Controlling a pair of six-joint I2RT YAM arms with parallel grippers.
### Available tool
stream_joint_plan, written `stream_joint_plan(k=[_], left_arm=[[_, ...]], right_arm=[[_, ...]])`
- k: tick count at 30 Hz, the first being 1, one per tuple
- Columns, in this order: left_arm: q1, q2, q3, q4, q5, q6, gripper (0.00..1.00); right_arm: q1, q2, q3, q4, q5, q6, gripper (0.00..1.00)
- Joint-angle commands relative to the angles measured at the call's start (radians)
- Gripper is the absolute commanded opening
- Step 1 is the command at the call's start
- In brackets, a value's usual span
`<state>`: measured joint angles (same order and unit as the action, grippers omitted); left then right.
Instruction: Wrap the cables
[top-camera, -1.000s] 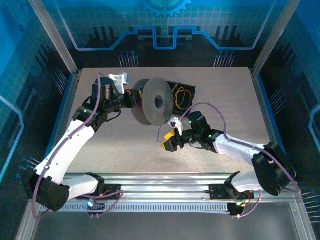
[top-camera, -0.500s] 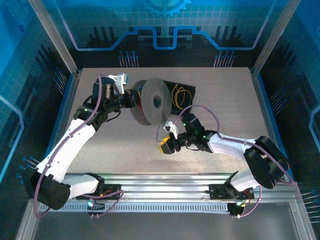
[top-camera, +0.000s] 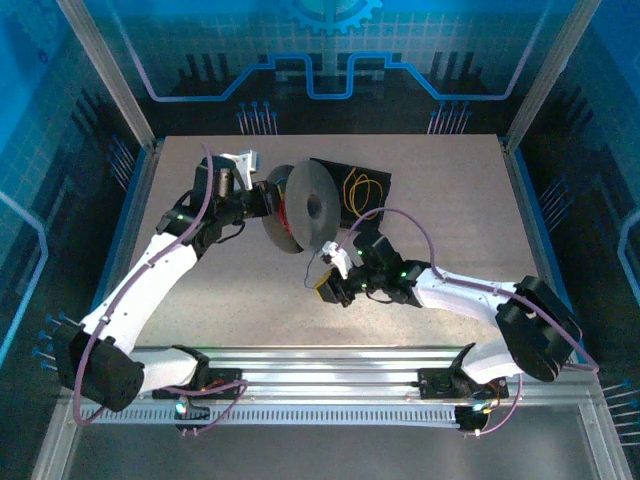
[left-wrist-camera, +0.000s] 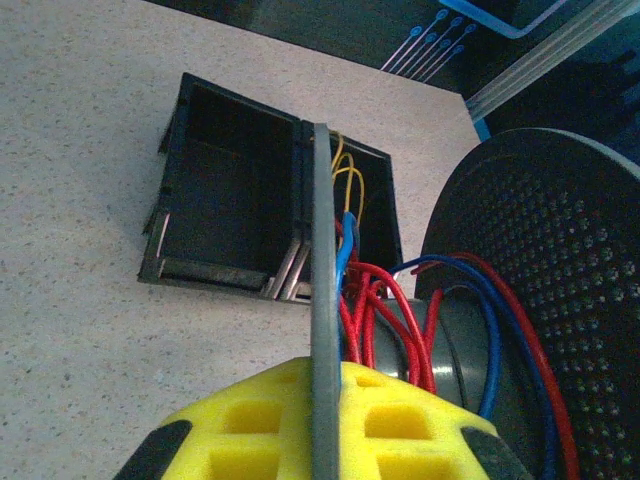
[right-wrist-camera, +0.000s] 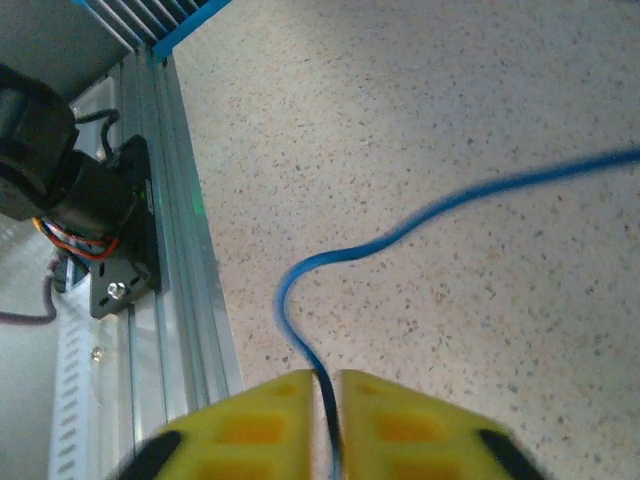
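From above, two arms reach over the bench (top-camera: 230, 290). The left gripper (top-camera: 265, 196) meets one grey spool (top-camera: 305, 205), held on edge just beside one black box (top-camera: 372, 180). A looped yellow cable (top-camera: 360, 190) lies in that box. The right gripper (top-camera: 330, 287) sits low over the bench, near the spool's front side.

At the left wrist, the two yellow pads are clamped on the thin edge of one flange (left-wrist-camera: 320, 230) of the spool (the second flange, dotted with small holes, stands to the right). Between the two flanges, the red cable (left-wrist-camera: 385, 310) lies in several loops around the core. The blue cable (left-wrist-camera: 345, 250) runs among them. The box shows two compartments, and the yellow cable rises from the right one. That makes three cable colours counted.

At the right wrist, the two yellow fingers are closing around the blue cable, which curves away across the bench. One aluminium rail (right-wrist-camera: 185, 260) runs along the left.
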<state>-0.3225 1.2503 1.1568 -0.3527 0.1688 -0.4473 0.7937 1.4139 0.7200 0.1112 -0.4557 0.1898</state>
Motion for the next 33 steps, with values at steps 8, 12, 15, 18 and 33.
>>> stream_joint_plan(k=[8, 12, 15, 18, 33], left_arm=[[0.004, 0.026, -0.012, 0.11, -0.148, -0.035, 0.0], [0.003, 0.056, -0.013, 0.131, -0.218, -0.031, 0.0], [0.003, 0.089, -0.005, 0.136, -0.241, -0.023, 0.0], [0.003, 0.115, 0.0, 0.139, -0.257, -0.011, 0.0], [-0.144, 0.169, 0.006, 0.135, -0.349, 0.192, 0.0]], right_arm=[[0.15, 0.001, 0.088, -0.065, 0.156, 0.042, 0.0], [0.188, -0.026, 0.115, -0.069, 0.164, 0.093, 0.0], [0.215, -0.059, 0.134, -0.082, 0.188, 0.102, 0.0], [0.228, -0.097, 0.152, -0.11, 0.217, 0.106, 0.0], [0.11, -0.204, 0.38, -0.393, 0.434, 0.104, 0.0]])
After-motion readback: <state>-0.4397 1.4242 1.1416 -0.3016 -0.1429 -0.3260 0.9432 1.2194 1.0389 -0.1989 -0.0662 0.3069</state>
